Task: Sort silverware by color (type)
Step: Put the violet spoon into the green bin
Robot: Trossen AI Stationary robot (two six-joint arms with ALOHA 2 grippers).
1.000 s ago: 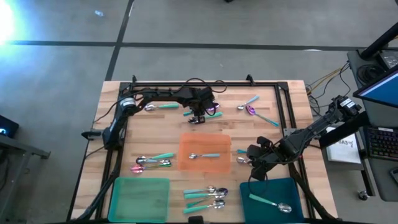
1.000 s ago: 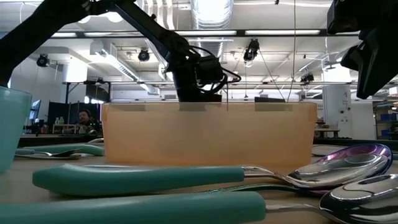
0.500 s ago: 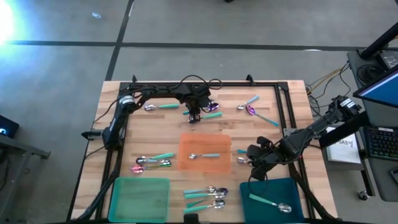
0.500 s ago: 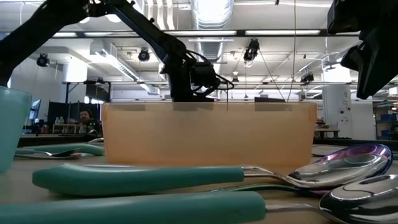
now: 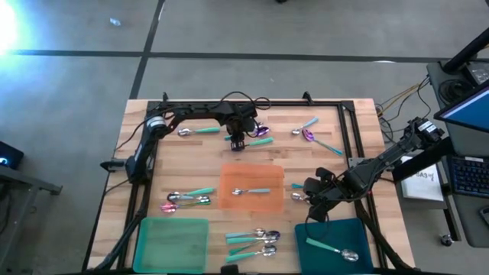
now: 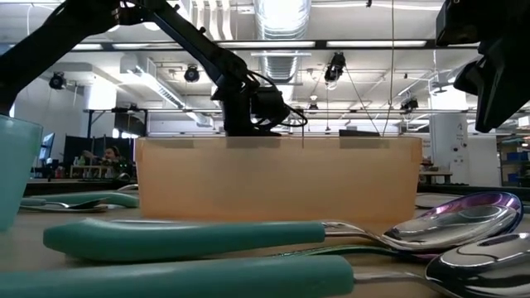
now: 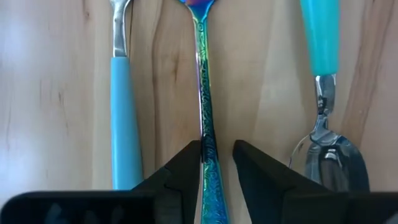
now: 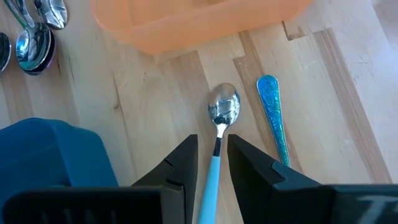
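Overhead, the table carries scattered spoons and three trays: orange tray mid-table with one spoon in it, green tray near-left and bare, teal tray near-right holding one teal-handled spoon. The left gripper is at the far middle of the table, down among a small cluster of spoons there. The right gripper is just beside the orange tray's right edge, over a silver-bowled spoon. Loose groups remain left of the orange tray, between the green and teal trays, and at far right; sorting appears early.

Low view: two teal-handled spoons lie across the foreground, the orange tray behind them, the left arm descending beyond it.

Left wrist view: the iridescent-handled spoon lies with its long axis running straight out between the jaws, which stand narrowly apart and flank the handle; whether the fingers actually touch it cannot be told. A light-blue-handled spoon and a teal-handled one lie parallel on either side, near enough to be nudged, in my judgement.

Right wrist view: jaws apart, straddling the neck of a light-blue-handled spoon, bowl pointing away toward the orange tray, axis in line with the gap. An iridescent blue handle lies just beside it.
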